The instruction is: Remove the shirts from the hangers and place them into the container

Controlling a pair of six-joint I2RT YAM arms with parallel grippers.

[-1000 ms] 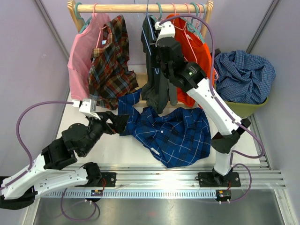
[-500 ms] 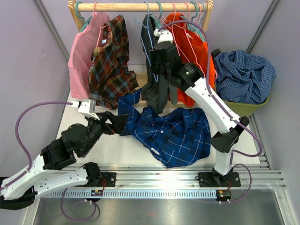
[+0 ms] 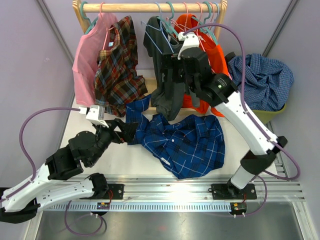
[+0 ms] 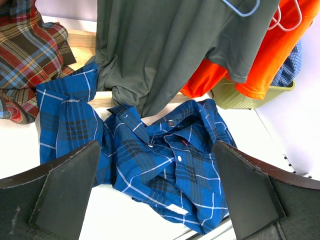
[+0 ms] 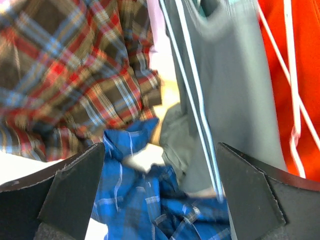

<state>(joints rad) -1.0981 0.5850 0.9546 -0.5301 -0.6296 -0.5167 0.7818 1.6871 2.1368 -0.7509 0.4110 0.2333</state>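
White table (image 3: 125, 157): blue plaid shirt (image 3: 185, 140), tag (image 4: 176, 208) unreadable; left tool (image 4: 155, 145) and right tool (image 5: 160, 145) wide, empty.

The right end effector (image 5: 161, 165) has its two dark fingers spread wide, gripping nothing. Beyond them, blurred, a dark grey shirt (image 5: 235, 85) hangs with a pale lavender-blue hanger (image 5: 192, 95) across it, between a red-brown-green plaid shirt (image 5: 75, 75) and an orange shirt (image 5: 305, 60). Below lies a dark blue plaid shirt (image 5: 145, 210).

Left gripper (image 4: 155, 145) low, jaws wide, right gripper (image 5: 160, 145) up high (jaws also spread), arm extended
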